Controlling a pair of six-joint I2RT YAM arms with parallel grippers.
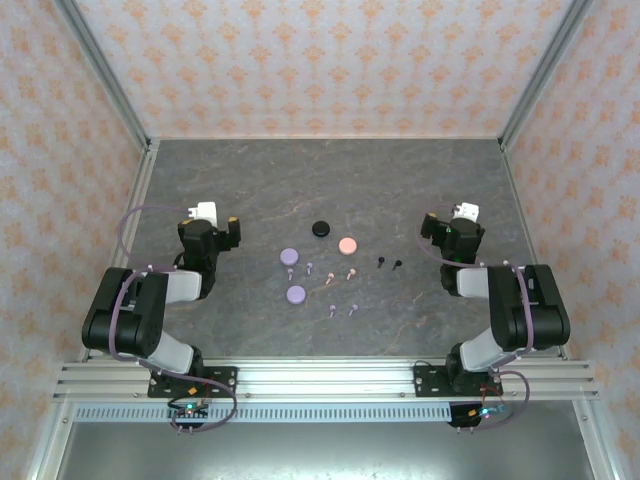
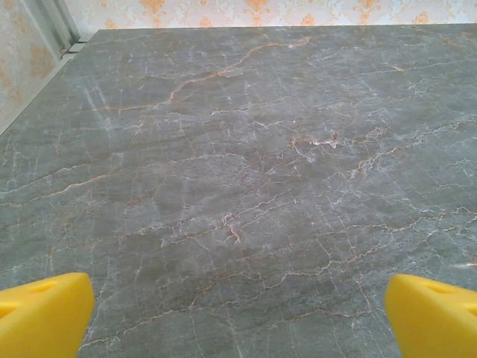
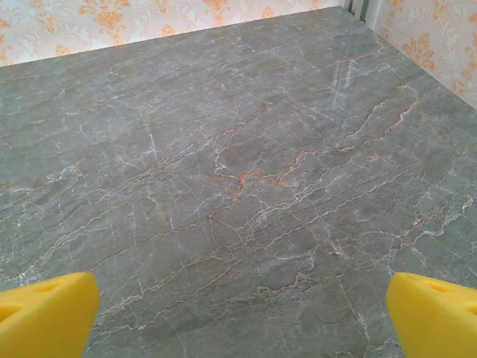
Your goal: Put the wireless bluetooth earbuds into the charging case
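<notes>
Grey veined marble-look table; orange-patterned walls, seemingly evenly lit.

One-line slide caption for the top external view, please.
Left gripper and right gripper open, flanking four round discs and eight tiny earbuds scattered on the table.
</notes>
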